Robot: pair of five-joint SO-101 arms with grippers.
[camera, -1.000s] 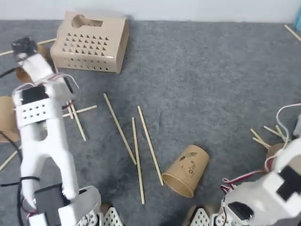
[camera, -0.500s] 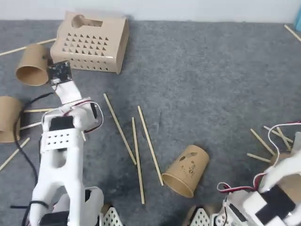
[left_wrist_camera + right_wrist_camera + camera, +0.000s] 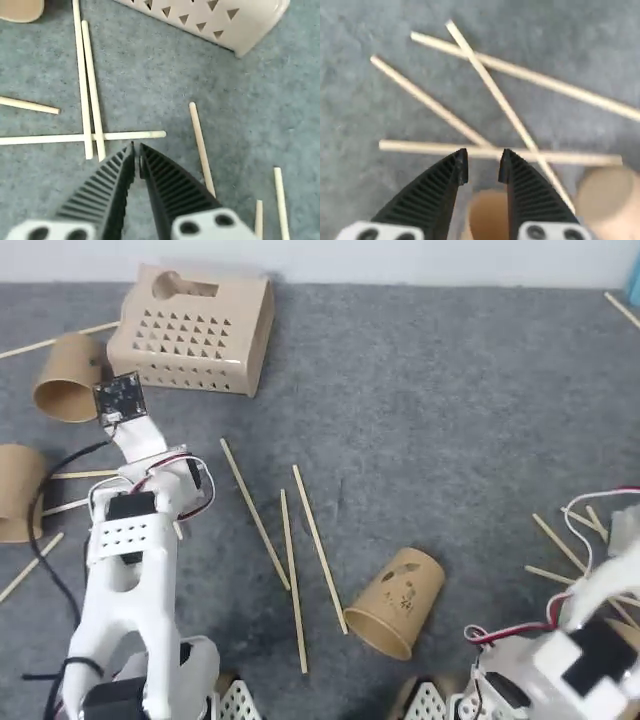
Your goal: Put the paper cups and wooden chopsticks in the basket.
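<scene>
From my station I see the left gripper (image 3: 136,147) low over the grey carpet with its jaws closed almost fully, only a thin slit between the tips, and nothing is held in it. Just beyond its tips lie two wooden chopsticks (image 3: 89,90) side by side across a third one (image 3: 125,135), and the corner of the basket (image 3: 225,20) is farther off. In the high view the basket (image 3: 190,330) is at the back of the table, left of the middle. One paper cup (image 3: 68,380) lies on its side just beside it and a second cup (image 3: 18,490) is at the left edge, near the left arm (image 3: 130,570). Three long chopsticks (image 3: 290,560) lie in the middle, and a third cup (image 3: 398,602) lies on its side near their front ends. The right gripper (image 3: 482,160) is open by a small gap and holds nothing. Its tips hang over a heap of crossed chopsticks (image 3: 485,90) on the right side of the table.
</scene>
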